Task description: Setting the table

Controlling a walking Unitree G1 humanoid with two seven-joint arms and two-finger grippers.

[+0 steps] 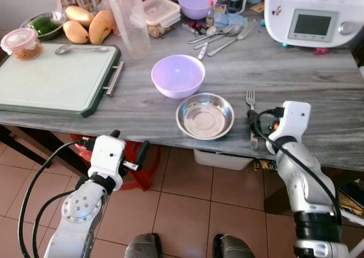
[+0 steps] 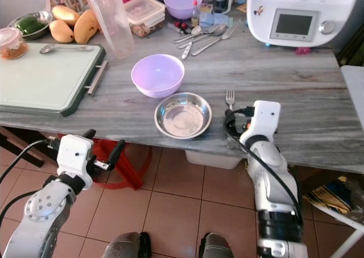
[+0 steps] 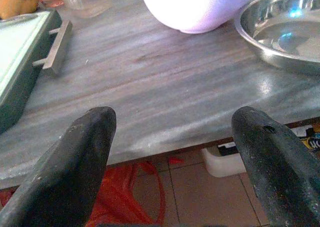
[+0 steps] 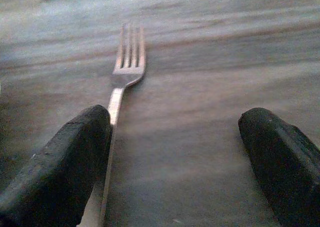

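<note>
A steel bowl (image 1: 205, 116) sits near the front edge of the grey table (image 1: 307, 76), with a lavender bowl (image 1: 177, 75) just behind it. To the steel bowl's right a fork (image 1: 251, 99) lies flat, tines pointing away from me. My right gripper (image 1: 263, 126) rests low over the fork's handle end, open; in the right wrist view the handle (image 4: 112, 112) runs beside one finger (image 4: 65, 162), ungripped. Lower down, my left gripper (image 1: 129, 144) hangs open in front of the table edge, left of the bowls, holding nothing.
A green cutting board (image 1: 51, 82) with a spoon (image 1: 79, 49) lies at the left. Behind stand a clear pitcher (image 1: 128, 19), mangoes (image 1: 91, 25), loose cutlery (image 1: 219, 36), another lavender bowl (image 1: 197, 1) and a white appliance (image 1: 315, 16). A red stool (image 1: 142, 167) sits under the table.
</note>
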